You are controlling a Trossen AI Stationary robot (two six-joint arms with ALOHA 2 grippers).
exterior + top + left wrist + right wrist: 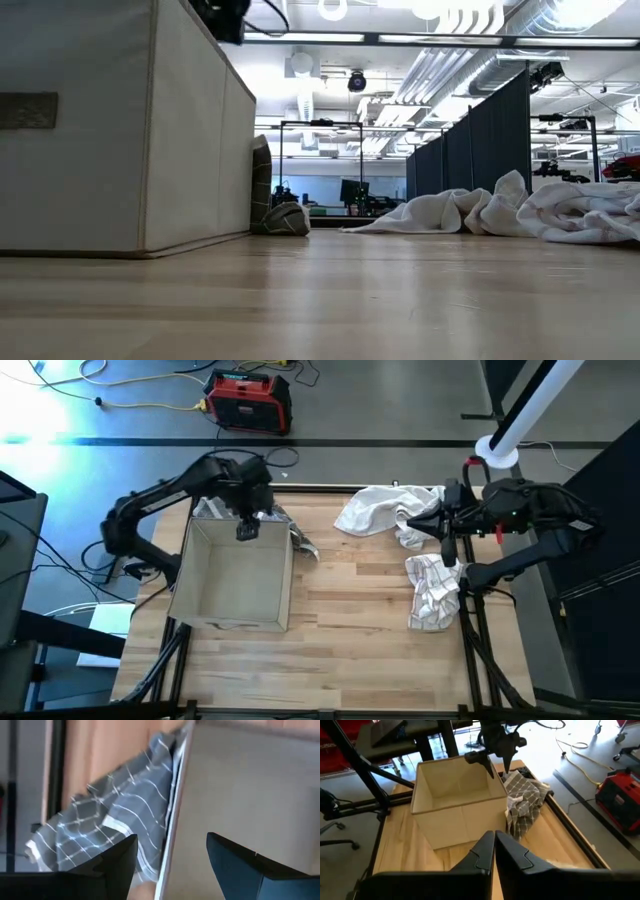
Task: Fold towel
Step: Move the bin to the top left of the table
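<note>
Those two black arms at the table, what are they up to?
They are meant to fold towels. The left gripper, jaws open, hangs over the far rim of a beige fabric box, beside a grey checked towel. The right gripper, jaws shut and empty, is above white towels on the table's right side.

box (233, 582), white towels (388, 510), wooden table (360, 640)

A grey checked towel (285, 525) lies crumpled against the box's (235, 575) far wall.
</note>
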